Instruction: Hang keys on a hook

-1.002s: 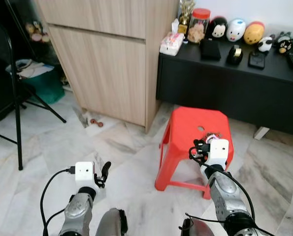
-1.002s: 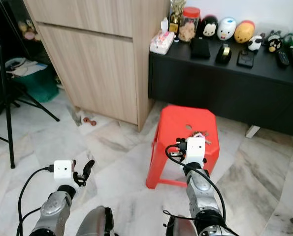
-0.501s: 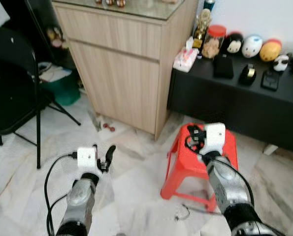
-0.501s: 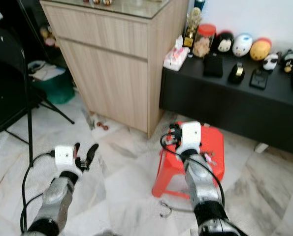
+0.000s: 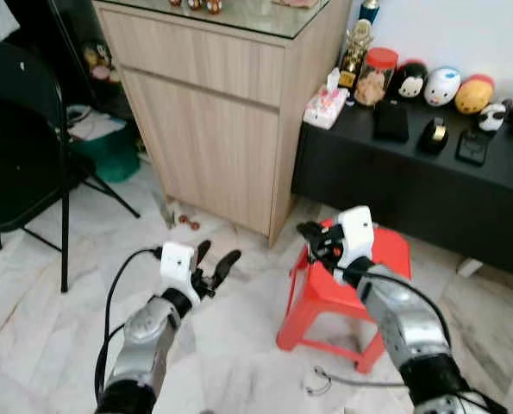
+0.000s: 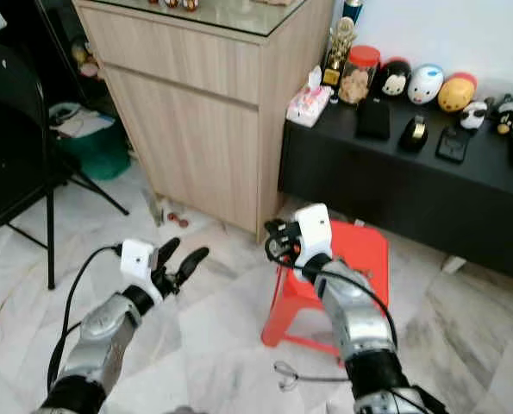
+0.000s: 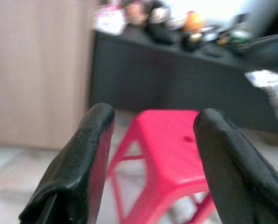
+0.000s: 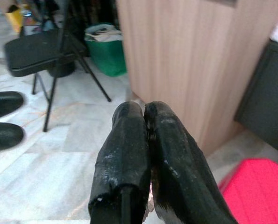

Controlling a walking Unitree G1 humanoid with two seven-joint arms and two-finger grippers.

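My right gripper [image 5: 309, 231] is shut and raised just past the left edge of the red plastic stool [image 5: 387, 250], pointing toward the wooden cabinet. In the right wrist view its fingers [image 8: 129, 135] press together. A small pale sliver, seemingly the keys [image 8: 150, 201], shows low between them; the rest is hidden. My left gripper [image 5: 217, 255] is open, held up over the marble floor left of the stool. In the left wrist view, the stool [image 7: 171, 135] sits in the gap between its fingers, further off.
A tall wooden cabinet [image 5: 213, 121] stands ahead. Right of it, a low black bench [image 5: 411, 177] carries toys, a jar and a tissue pack. A black folding chair [image 5: 23, 129] and a green bin [image 5: 109, 153] are at the left. A cable loop [image 5: 318, 379] hangs below my right arm.
The camera has risen and the view shifted. My right gripper has moved left off the stool top, still shut. My left gripper has lifted and reached forward, open.
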